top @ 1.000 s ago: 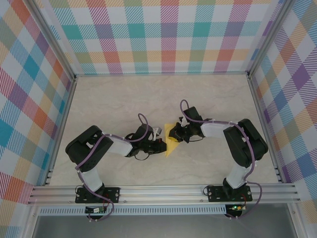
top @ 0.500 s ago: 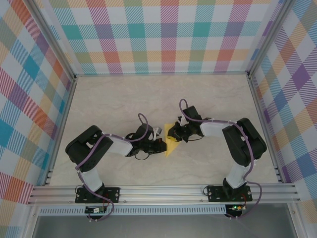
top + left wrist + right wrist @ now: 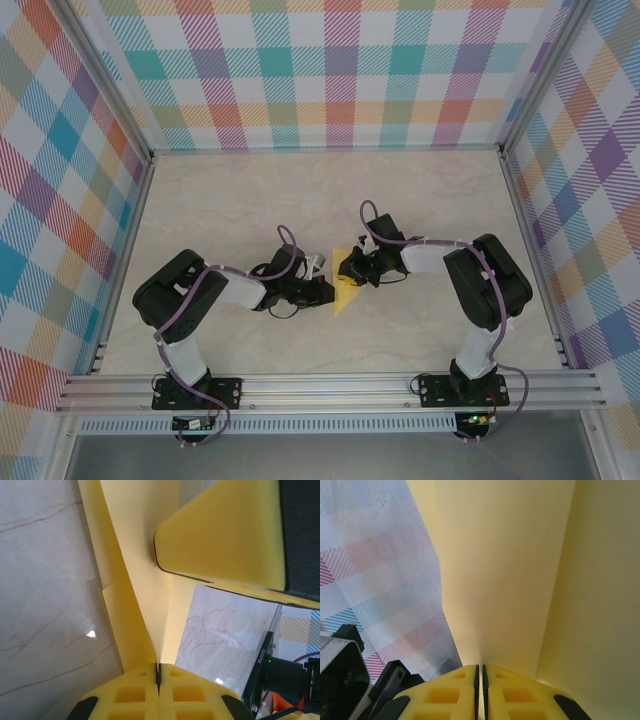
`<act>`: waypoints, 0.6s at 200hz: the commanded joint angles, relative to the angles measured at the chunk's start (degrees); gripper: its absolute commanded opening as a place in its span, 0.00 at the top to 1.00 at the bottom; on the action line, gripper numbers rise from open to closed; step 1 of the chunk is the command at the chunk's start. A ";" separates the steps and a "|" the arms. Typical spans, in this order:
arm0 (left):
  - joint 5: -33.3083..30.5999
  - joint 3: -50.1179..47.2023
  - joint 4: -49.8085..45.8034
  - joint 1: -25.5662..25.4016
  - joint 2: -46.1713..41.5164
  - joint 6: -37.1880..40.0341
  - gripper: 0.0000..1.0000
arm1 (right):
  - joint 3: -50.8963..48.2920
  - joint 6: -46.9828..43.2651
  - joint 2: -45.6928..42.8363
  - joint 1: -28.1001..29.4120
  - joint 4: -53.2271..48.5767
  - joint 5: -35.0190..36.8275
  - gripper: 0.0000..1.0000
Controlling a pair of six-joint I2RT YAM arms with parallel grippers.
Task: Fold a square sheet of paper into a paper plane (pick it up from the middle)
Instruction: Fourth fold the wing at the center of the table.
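We had the yellow sheet (image 3: 343,297) over the middle of the table (image 3: 250,200), between both arms and pinched from two sides, probably so the part-folded flaps stayed tensioned and aligned for the next crease. Left fingers (image 3: 135,696) were shut tight on a folded edge, with paper running straight out of the seam between them. Right fingers (image 3: 445,696) were slightly open on the opposite edge. We couldn't tell if the sheet's lower corner touched the table
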 commanded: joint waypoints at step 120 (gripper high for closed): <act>6.29 3.66 -3.33 2.14 3.84 3.48 1.00 | 0.15 -0.77 -1.65 0.10 0.55 -1.68 0.85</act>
